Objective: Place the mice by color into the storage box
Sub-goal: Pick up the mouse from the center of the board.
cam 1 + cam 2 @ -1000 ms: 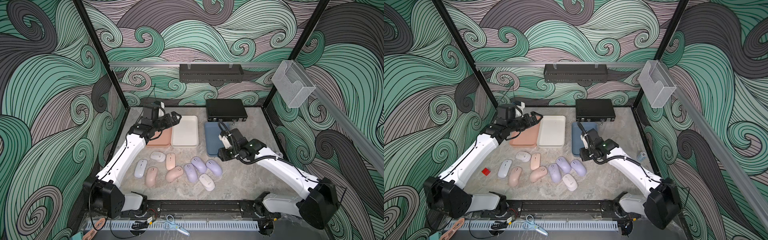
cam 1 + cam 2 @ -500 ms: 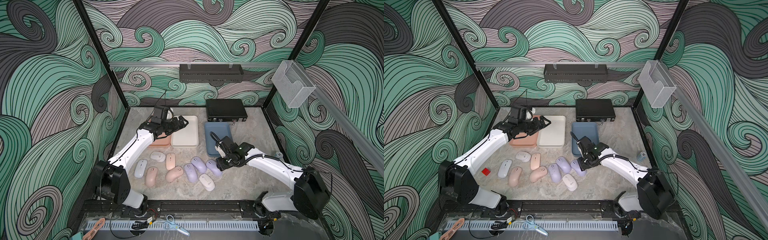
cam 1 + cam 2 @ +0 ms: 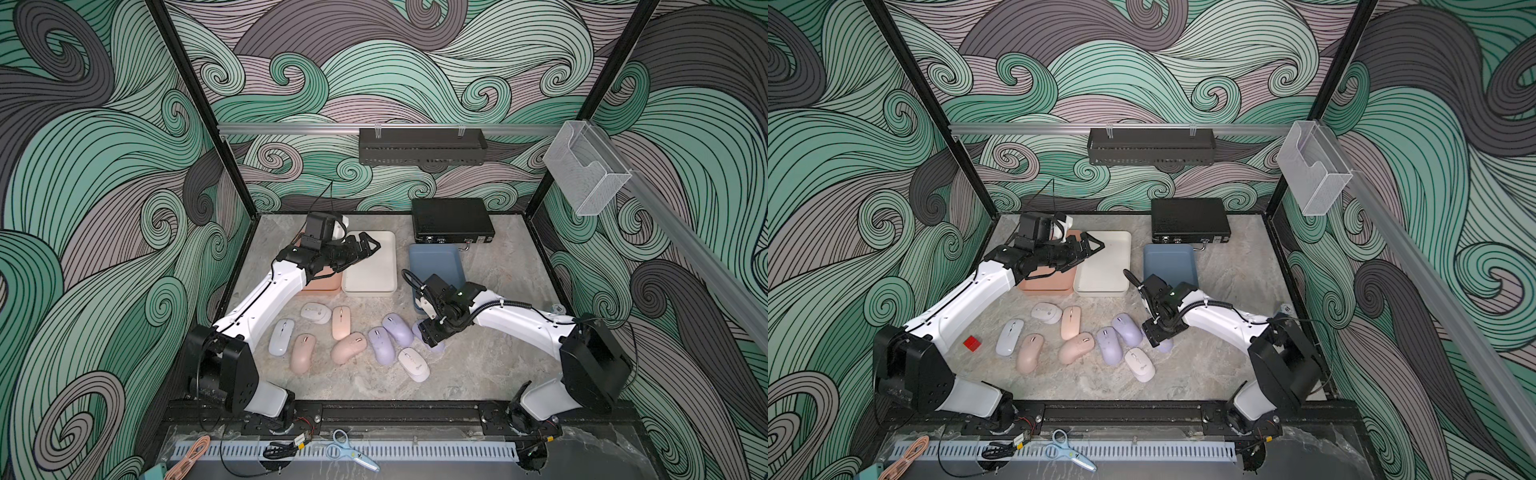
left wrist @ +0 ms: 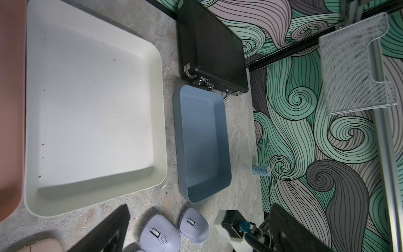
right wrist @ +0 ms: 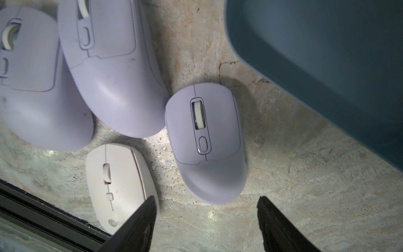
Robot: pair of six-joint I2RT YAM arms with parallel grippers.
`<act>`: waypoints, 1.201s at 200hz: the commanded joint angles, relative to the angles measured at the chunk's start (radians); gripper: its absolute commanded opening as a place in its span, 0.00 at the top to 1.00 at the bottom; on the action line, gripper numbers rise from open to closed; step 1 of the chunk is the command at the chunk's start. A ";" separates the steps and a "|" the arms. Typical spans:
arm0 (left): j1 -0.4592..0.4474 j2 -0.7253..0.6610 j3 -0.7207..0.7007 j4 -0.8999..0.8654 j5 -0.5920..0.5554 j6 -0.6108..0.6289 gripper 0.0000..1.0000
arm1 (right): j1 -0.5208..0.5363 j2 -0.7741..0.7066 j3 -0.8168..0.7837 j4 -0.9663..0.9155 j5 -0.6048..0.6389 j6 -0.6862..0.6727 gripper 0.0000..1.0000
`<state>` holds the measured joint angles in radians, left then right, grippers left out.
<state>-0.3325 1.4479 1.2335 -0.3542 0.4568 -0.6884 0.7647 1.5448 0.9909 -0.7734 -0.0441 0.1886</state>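
Three open storage boxes stand at the back: pink (image 3: 320,284), cream (image 3: 370,266) and blue (image 3: 434,259). All the mice lie on the table in front of them: pink ones (image 3: 340,322), whitish ones (image 3: 281,336) and lavender ones (image 3: 398,328). My right gripper (image 3: 432,336) hangs open just above a lavender mouse (image 5: 205,144), whose rear end lies between the fingertips without touching them. A whitish mouse (image 5: 117,183) lies beside one finger (image 5: 139,220). My left gripper (image 3: 372,245) hovers open and empty over the cream box (image 4: 96,109).
A black case (image 3: 453,220) sits at the back right behind the blue box. A small red block (image 3: 971,343) lies near the left arm. Scissors (image 3: 349,451) and cables lie on the front rail. Bare table lies to the right of the right arm.
My right gripper has moved from the blue box toward the front and down over the lavender mouse, its jaws widening. My left gripper has shifted slightly right toward the cream box.
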 commanded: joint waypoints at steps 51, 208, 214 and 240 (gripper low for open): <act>0.007 -0.044 -0.070 0.062 -0.082 -0.100 0.03 | 0.005 0.078 0.037 0.017 0.000 -0.061 0.24; 0.010 0.104 0.015 -0.082 -0.064 -0.085 0.04 | 0.008 0.179 -0.004 0.124 0.030 -0.007 0.28; 0.009 0.107 0.016 -0.087 -0.064 -0.085 0.04 | 0.009 0.178 -0.010 0.127 0.033 -0.003 0.29; 0.010 0.132 0.027 -0.099 -0.043 -0.085 0.03 | 0.008 0.165 -0.041 0.148 0.033 0.014 0.35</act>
<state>-0.3294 1.5494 1.2217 -0.4164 0.3817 -0.7822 0.7670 1.7134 0.9813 -0.6411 -0.0299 0.1768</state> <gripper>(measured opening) 0.963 0.687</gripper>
